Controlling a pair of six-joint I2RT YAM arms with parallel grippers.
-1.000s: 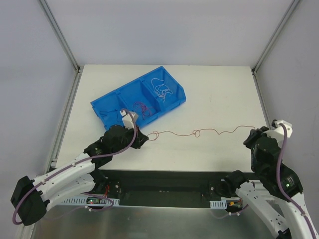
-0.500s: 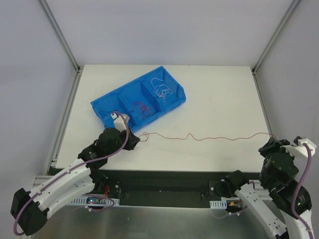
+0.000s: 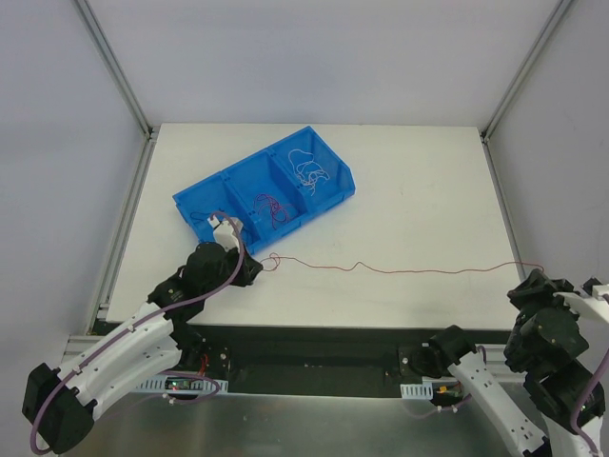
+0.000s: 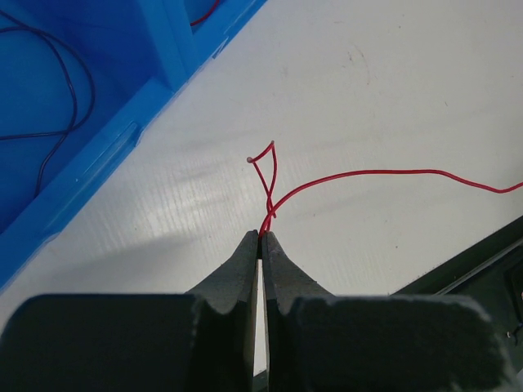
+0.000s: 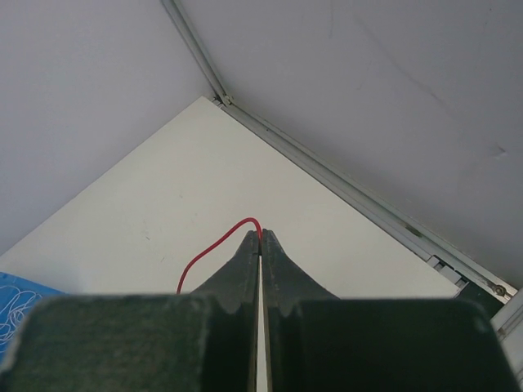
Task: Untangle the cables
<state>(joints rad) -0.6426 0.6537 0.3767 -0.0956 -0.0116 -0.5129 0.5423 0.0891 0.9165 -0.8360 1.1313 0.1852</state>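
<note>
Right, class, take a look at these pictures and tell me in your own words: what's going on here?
One red wire is held at both ends. The left gripper is shut on it beside the blue bin, the right gripper near the table's right edge. The wire runs almost straight across the table, with one small loop by the left gripper. Other wires lie in the bin.

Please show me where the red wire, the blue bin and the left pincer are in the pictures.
red wire (image 3: 438,272): top view, middle of its stretched span.
blue bin (image 3: 238,166): top view, its far rim.
left pincer (image 4: 260,235): left wrist view, between its closed tips.
</note>
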